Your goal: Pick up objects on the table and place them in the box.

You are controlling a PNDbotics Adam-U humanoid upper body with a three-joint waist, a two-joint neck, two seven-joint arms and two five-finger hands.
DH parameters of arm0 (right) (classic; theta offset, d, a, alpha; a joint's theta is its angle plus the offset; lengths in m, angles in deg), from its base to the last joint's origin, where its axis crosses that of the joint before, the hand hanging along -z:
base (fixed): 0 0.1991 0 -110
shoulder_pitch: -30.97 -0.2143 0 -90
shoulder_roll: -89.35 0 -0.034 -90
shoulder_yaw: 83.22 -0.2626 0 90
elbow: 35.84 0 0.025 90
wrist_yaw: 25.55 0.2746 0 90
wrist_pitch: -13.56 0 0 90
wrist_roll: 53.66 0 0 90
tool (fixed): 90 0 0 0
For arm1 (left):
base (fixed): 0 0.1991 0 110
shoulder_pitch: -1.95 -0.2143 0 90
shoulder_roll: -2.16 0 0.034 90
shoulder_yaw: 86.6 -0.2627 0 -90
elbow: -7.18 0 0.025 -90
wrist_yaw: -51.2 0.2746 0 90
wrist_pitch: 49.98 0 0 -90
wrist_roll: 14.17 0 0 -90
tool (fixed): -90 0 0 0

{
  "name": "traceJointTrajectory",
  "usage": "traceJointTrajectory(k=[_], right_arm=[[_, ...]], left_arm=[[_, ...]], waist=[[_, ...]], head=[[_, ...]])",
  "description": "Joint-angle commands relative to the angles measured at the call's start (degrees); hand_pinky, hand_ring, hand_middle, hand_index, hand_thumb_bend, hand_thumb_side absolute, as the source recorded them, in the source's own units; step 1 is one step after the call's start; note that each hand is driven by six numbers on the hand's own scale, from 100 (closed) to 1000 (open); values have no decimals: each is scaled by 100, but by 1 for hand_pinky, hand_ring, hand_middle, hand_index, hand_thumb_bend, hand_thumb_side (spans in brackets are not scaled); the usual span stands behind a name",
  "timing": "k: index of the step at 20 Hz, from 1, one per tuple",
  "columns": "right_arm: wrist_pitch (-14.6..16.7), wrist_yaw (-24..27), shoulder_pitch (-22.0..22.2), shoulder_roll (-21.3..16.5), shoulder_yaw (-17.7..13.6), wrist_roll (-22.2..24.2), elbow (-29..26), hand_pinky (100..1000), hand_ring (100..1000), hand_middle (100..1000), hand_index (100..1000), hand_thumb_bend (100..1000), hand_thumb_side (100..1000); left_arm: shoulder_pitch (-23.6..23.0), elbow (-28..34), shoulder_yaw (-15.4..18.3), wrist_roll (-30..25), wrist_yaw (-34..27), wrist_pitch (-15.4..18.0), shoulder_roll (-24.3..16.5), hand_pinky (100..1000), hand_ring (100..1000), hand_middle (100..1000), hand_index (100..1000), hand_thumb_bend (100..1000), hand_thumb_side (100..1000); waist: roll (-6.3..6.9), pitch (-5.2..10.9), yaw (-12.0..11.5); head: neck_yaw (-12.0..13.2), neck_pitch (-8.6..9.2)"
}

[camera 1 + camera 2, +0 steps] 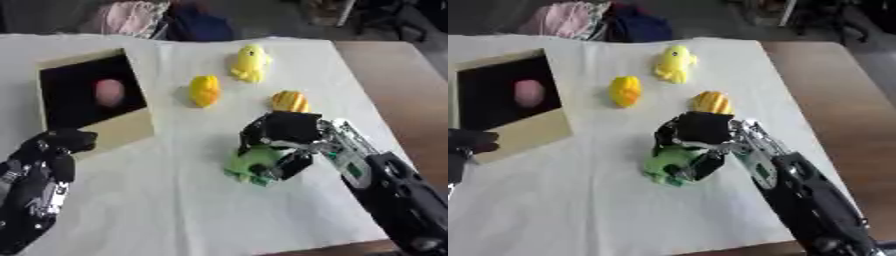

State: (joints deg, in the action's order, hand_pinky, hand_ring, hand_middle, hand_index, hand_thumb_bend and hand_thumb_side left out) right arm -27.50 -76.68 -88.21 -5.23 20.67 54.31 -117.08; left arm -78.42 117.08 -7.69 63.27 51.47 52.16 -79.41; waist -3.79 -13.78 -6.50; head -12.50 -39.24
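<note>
In the left eye view we see most of the left hand [39,175] and its forearm rising from the lower left corner, while the right eye view shows only a dark tip of it at the left edge. We see its fingers bent at the tips just below the box [92,100], holding nothing.

The box lies open on the white cloth [175,210] that covers the worktop [411,85], and a pink rounded object [109,92] rests inside on its dark floor. Beyond the right hand, three yellow things lie apart from one another: a yellow toy [205,90] toward the box, a yellow duck-like figure [674,62] farther off, and a yellow-orange striped object [711,102] just above the hand. Bundled fabric shows past the far edge.

The right hand [697,137] comes in from the lower right, its arm slanting across the cloth. Its fingers [293,167] are curled down over a green toy [662,165] sitting on the cloth near the middle, well apart from the box. The hand covers the toy's upper right part, so we cannot tell whether the toy is lifted.
</note>
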Motion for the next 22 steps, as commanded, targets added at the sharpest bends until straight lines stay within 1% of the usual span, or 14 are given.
traceJointTrajectory(k=[1,3,7,15,22], right_arm=[[303,82,-49,-197,-90,76,-13,100,122,103,318,100,226],[303,118,-72,-210,-108,-9,-14,100,104,100,303,100,223],[303,315,-173,-286,-173,-85,-41,100,100,100,298,100,216],[303,952,-517,-549,-399,-51,-189,100,100,100,297,100,214],[303,1219,-795,-668,-509,-19,-219,100,100,100,298,100,210]], left_arm=[[68,133,-2,-8,-12,14,-33,791,795,660,718,100,543],[67,130,-1,-6,-11,13,-30,791,795,660,718,100,543],[63,126,6,2,-14,12,-28,791,795,660,718,100,544],[65,125,14,7,-40,11,-29,791,795,660,718,100,546],[81,123,12,-1,-64,6,-25,791,795,660,719,100,547]], waist=[[86,-2,-1],[84,0,-1],[79,12,2],[71,42,7],[64,53,-24]], head=[[-21,60],[-21,62],[-20,64],[-14,92],[-39,126]])
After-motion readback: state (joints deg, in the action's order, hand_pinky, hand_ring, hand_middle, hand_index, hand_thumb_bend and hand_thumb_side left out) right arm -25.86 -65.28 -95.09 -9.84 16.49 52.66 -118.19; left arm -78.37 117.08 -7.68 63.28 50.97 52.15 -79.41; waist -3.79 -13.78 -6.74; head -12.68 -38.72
